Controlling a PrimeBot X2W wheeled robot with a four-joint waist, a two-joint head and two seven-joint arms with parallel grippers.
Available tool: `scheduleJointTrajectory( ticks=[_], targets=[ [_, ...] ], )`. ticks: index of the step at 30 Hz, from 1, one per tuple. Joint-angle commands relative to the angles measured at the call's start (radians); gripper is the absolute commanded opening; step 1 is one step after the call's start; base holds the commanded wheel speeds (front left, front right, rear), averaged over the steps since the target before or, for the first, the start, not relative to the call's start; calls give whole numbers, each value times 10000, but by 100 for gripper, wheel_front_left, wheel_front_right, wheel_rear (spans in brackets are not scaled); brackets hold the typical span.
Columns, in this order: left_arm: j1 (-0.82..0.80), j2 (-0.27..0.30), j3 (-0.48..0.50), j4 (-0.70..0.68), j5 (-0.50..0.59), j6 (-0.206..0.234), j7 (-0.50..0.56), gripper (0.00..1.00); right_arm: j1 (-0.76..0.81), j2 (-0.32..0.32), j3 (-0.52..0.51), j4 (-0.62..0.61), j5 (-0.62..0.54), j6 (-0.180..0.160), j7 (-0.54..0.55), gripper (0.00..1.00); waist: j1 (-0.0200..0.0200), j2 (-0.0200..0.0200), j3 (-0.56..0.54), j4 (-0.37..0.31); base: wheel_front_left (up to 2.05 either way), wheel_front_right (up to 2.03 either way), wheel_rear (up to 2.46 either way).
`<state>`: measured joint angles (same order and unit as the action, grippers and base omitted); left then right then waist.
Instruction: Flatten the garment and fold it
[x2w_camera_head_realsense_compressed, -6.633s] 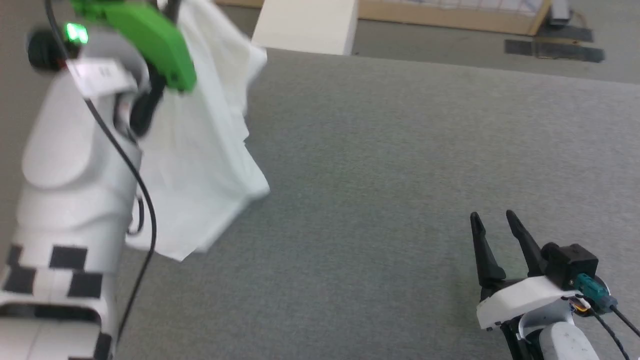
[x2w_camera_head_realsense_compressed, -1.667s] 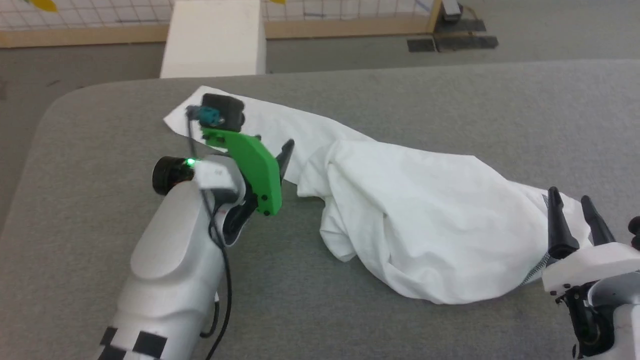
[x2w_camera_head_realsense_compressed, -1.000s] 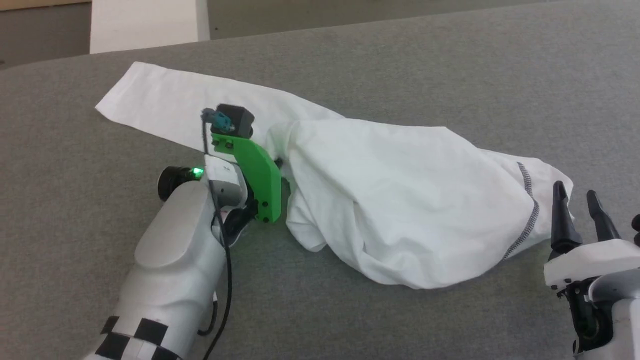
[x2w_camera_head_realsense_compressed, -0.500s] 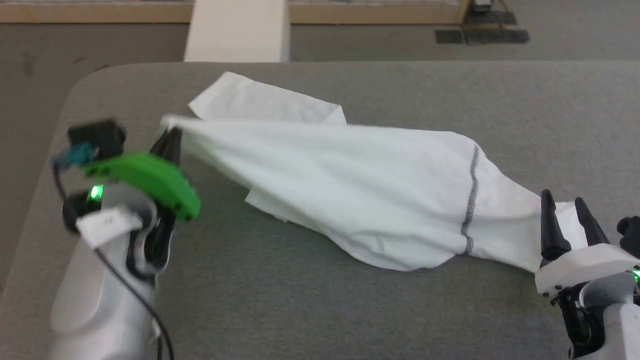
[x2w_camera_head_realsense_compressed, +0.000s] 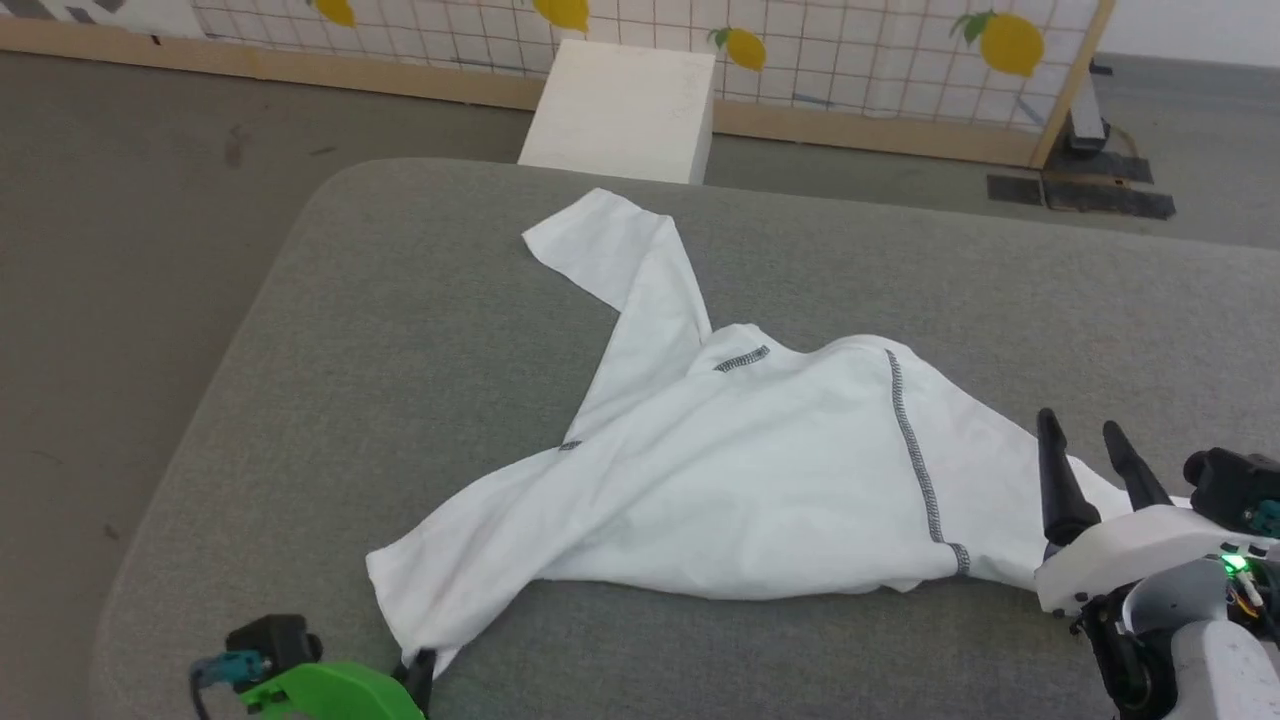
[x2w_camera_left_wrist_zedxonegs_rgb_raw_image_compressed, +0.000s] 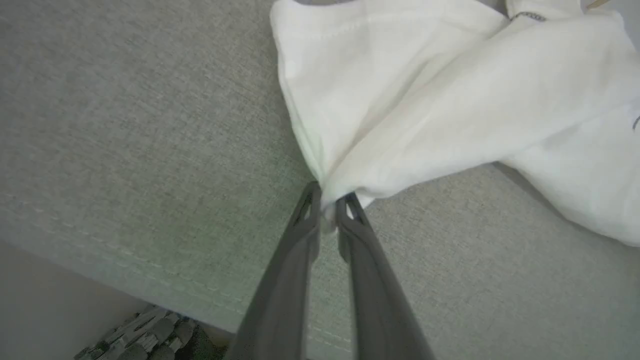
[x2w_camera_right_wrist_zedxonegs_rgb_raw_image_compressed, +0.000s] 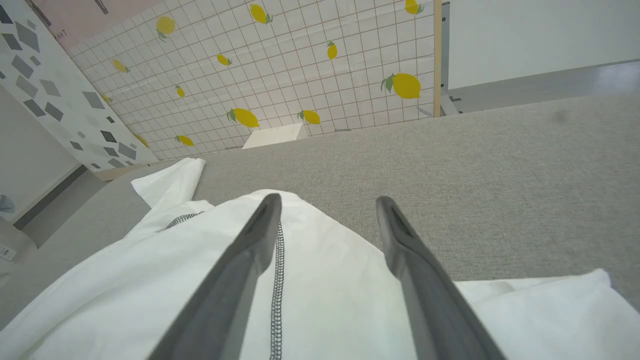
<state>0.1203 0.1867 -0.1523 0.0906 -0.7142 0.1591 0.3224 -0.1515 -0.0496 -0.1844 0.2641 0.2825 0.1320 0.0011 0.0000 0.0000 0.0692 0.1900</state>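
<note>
The white T-shirt (x2w_camera_head_realsense_compressed: 720, 470) lies crumpled across the grey padded table (x2w_camera_head_realsense_compressed: 380, 330), one part stretched toward the far edge, with dark zigzag seams showing. My left gripper (x2w_camera_left_wrist_zedxonegs_rgb_raw_image_compressed: 327, 212) is shut on a bunched corner of the T-shirt (x2w_camera_left_wrist_zedxonegs_rgb_raw_image_compressed: 450, 100) near the table's front left edge; in the head view its green mount (x2w_camera_head_realsense_compressed: 330, 690) shows at the bottom. My right gripper (x2w_camera_head_realsense_compressed: 1085, 445) stands open at the shirt's right end, its fingers (x2w_camera_right_wrist_zedxonegs_rgb_raw_image_compressed: 255, 240) apart above the T-shirt (x2w_camera_right_wrist_zedxonegs_rgb_raw_image_compressed: 150, 295) with nothing between them. No patch shows.
A rigid white box (x2w_camera_head_realsense_compressed: 625, 110) stands on the floor beyond the table's far edge. Behind it runs a tiled panel with lemon prints (x2w_camera_head_realsense_compressed: 1010, 45) in a wooden frame. The table's rounded left edge (x2w_camera_head_realsense_compressed: 200, 400) drops to the floor.
The left gripper has pulled its corner of the shirt toward the front left edge of the table, drawing the cloth out. The head camera has tilted up. The right gripper stays open.
</note>
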Motion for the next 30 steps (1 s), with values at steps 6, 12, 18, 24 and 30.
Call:
scheduleJointTrajectory(
  ticks=[6, 12, 18, 24, 30],
  targets=[
    [-639, -366, 1599, -1370, -1306, -380, -1216, 100, 19, -7, 119, 152, -184, -13, 492, 100, 0, 0, -228, 136, 0, 0, 0],
    [-1264, 495, 1947, -1669, 1109, -755, -4355, 100, -719, -7, -83, 321, -1550, -13, 2513, 100, 0, 0, -17, -8, 0, 0, 0],
    [-1732, 431, 1095, -1112, 2938, -805, -5668, 100, -2014, -311, 345, 756, -2968, -13, 5164, 100, 0, 0, 469, -114, 0, 0, 0],
    [-2052, -117, 747, -840, 3364, -881, -5816, 100, -2691, -1110, 416, 1588, -3722, -13, 6517, 100, 0, 0, 934, 199, 0, 0, 0],
    [-2052, -426, 945, -832, 3416, -990, -5837, 100, -2526, -1272, 883, 1953, -3042, -13, 7505, 100, 0, 0, 1232, 324, 0, 0, 0]
  ],
)
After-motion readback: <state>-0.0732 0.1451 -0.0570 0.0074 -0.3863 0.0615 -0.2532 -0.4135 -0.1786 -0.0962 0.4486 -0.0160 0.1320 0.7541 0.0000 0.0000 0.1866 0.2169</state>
